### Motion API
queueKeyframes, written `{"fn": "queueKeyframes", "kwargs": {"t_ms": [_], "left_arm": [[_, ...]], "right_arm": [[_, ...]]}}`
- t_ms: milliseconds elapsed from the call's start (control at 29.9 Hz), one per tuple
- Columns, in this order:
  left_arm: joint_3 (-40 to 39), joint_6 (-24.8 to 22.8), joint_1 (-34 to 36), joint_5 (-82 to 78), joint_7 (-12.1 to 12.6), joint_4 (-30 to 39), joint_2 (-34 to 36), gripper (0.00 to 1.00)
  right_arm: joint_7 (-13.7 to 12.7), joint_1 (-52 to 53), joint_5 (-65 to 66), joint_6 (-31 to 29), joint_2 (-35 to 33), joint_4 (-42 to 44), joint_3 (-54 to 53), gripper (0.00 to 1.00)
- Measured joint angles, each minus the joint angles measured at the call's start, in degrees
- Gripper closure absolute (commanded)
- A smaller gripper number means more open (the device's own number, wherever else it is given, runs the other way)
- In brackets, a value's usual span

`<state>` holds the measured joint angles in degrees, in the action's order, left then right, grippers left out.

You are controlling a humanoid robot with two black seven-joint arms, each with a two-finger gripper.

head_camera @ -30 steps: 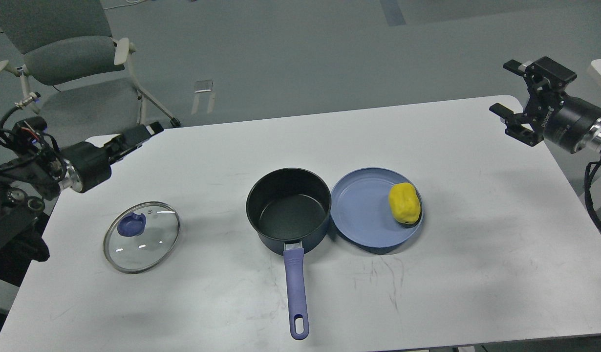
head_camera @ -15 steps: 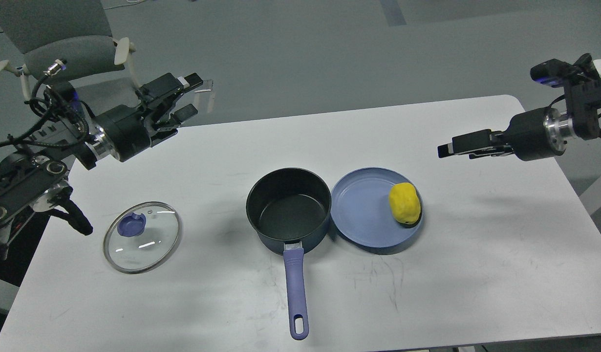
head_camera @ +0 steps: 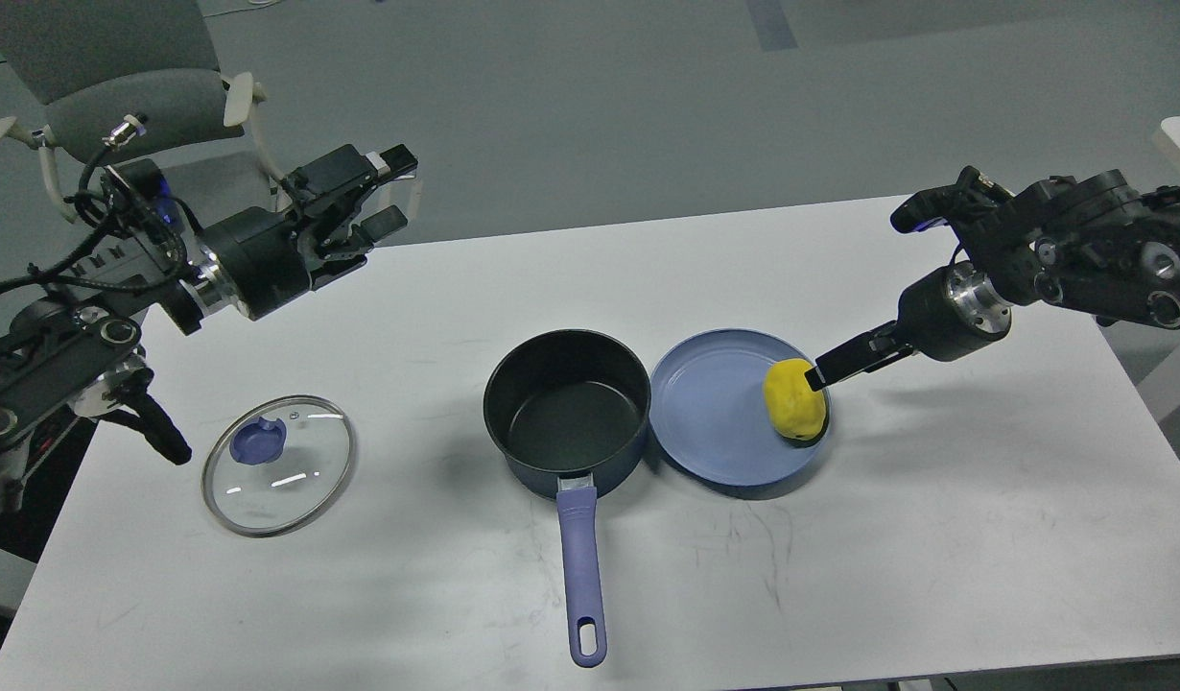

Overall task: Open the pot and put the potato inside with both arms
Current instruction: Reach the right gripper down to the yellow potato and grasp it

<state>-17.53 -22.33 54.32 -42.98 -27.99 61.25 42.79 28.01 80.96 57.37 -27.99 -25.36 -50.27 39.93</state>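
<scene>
The dark blue pot [head_camera: 566, 408] stands open in the middle of the white table, its purple handle [head_camera: 582, 576] pointing towards me. Its glass lid [head_camera: 278, 465] with a blue knob lies flat on the table at the left. The yellow potato [head_camera: 794, 398] sits on the right side of a blue plate [head_camera: 705, 417] beside the pot. My right gripper [head_camera: 820, 372] reaches down from the right, and its tip is just above the potato's right side. Its fingers are seen edge-on and cannot be told apart. My left gripper [head_camera: 393, 190] is open and empty, held above the table's far left edge.
A grey chair [head_camera: 139, 106] stands behind the table's far left corner. The table's right edge [head_camera: 1142, 403] lies under my right arm. Bare table surface lies in front of the pot and plate.
My right gripper has come down and to the left, from above the table's right side to the potato. My left gripper has risen and shifted slightly right. Pot, lid and potato have not moved.
</scene>
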Motion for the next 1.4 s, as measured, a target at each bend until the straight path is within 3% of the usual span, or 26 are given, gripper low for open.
{"fn": "queueKeyframes", "kwargs": {"t_ms": [1237,1404], "left_arm": [[-0.2,0.0,-0.6,0.0,0.0,0.7,0.6,0.03],[-0.2,0.0,-0.6,0.0,0.0,0.7,0.6,0.03]], "right_arm": [[0.0,1.0,-0.3,0.0,7.4,2.2,3.9,0.07],[0.0,1.0,-0.4,0.0,7.7,2.4,4.4,0.15]]}}
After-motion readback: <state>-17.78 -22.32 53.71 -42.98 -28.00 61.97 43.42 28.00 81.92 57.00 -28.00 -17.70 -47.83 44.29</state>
